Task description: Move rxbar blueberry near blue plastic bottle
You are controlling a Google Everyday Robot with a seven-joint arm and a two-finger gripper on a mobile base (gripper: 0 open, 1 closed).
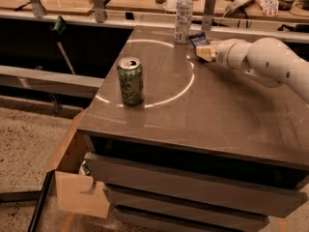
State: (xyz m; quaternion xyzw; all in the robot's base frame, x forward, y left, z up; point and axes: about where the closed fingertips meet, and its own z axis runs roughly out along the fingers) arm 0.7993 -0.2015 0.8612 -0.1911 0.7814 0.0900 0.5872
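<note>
The rxbar blueberry (197,39), a dark navy wrapper, sits at the tip of my gripper (203,50) near the table's far edge. The tan fingers (206,53) are opening around its near end. The white arm reaches in from the right. The blue plastic bottle (183,14), clear with a white cap and pale label, stands upright just left of the bar, a small gap away.
A green soda can (130,81) stands upright at the front left of the brown table (203,115). A metal rail and cluttered benches run behind the table. An open cardboard box (77,178) sits on the floor at lower left.
</note>
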